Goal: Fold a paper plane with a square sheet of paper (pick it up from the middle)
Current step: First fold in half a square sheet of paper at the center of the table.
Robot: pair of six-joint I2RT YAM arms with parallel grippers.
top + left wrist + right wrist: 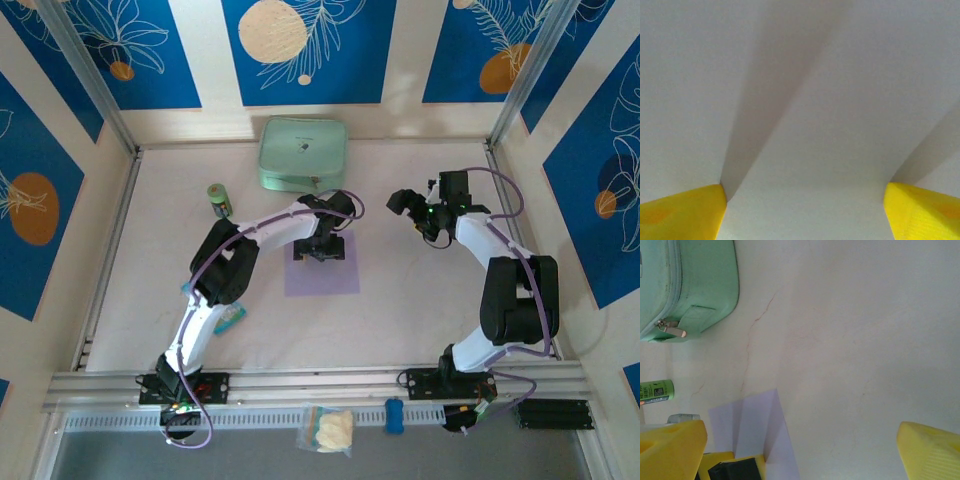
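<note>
The square sheet of paper (325, 278) is lavender and lies flat near the table's middle. My left gripper (322, 250) points straight down on the sheet's far half. In the left wrist view its yellow fingertips (685, 212) stand wide apart on the paper (805, 125), which shows their soft shadows between and beside them. The left gripper (805, 215) is open. My right gripper (415, 210) hovers open to the right of the sheet, nothing between its fingers (930, 450). In the right wrist view the paper's corner (757, 425) lies at lower left, with the left gripper's finger on it.
A mint-green pouch (303, 153) lies at the back, also in the right wrist view (690, 285). A green bottle (219, 198) stands left of the left arm. A blue-and-white packet (232, 315) lies under that arm. A clear bag (330, 430) sits on the front rail.
</note>
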